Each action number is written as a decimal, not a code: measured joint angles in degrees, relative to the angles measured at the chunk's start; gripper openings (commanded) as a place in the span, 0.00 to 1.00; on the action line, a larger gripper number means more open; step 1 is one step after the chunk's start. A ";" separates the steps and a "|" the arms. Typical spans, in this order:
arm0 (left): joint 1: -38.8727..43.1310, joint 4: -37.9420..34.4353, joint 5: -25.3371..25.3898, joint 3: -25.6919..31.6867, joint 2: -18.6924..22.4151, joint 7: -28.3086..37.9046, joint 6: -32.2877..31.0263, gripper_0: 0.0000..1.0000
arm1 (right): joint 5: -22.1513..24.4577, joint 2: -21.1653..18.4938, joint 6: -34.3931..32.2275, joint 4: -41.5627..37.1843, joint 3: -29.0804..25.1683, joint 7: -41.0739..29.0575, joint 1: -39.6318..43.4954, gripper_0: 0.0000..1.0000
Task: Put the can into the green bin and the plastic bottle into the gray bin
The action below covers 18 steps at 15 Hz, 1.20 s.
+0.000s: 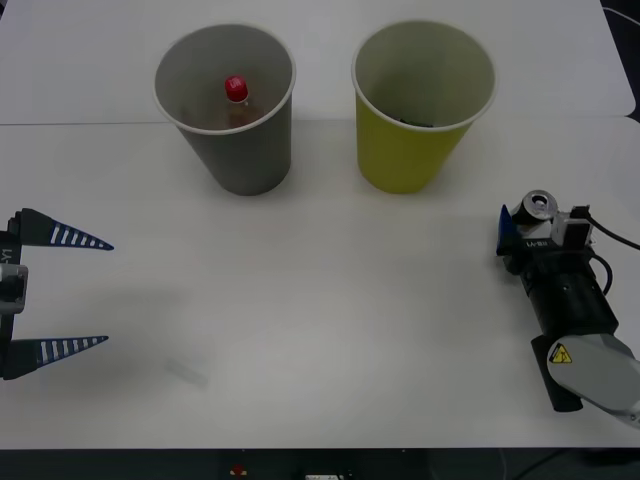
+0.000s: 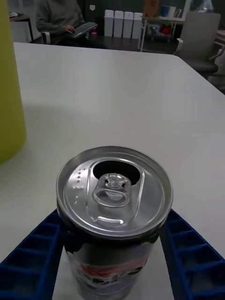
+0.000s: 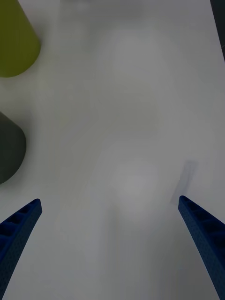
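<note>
The right tool point(image 1: 527, 222) is sitting low over the white counter point(image 1: 330, 300), to the right of and nearer the robot than the green bin point(image 1: 420, 110), and it is closing its blue ribbed fingers point(image 2: 33, 253) around the can. In the right wrist view the can point(image 2: 115, 211) is standing upright with its silver top facing up, the mouth already open and the pull tab lying flat, and one finger is closing in on each side of its dark body. The green bin point(image 2: 9, 79) is rising close beside the can there, apart from it and not touching. The green bin is standing upright at the far side of the counter, with a dark shape lying in its bottom that cannot be made out. Just to the left of the green bin, with a gap between them, the gray bin point(image 1: 235, 110) is standing upright too, and the plastic bottle point(image 1: 236, 100) is resting inside it, its red cap pointing up toward the rim. The left tool point(image 1: 60, 292) is hovering well to the left of the green bin and nearer the robot, its two fingers point(image 3: 18, 229) spread wide and gripping nothing, with bare counter between them.
</note>
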 measured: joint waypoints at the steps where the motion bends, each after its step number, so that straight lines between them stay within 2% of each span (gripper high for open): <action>1: 0.00 0.00 0.00 0.00 0.00 0.00 0.00 1.00 | 0.18 0.00 0.00 0.04 0.00 0.00 -0.03 0.00; 9: 0.00 0.00 0.00 0.00 0.00 0.00 0.00 1.00 | 2.36 -0.36 -0.01 -0.02 -0.03 -0.23 0.14 0.00; 13: 0.00 0.00 0.00 0.00 0.00 0.00 0.00 1.00 | 5.52 -2.73 -1.22 -1.70 -0.68 -0.68 0.70 0.00; 18: 0.00 0.00 0.00 0.00 0.00 0.00 0.00 1.00 | 13.27 -6.69 -16.27 -11.45 -13.16 -0.51 7.66 0.00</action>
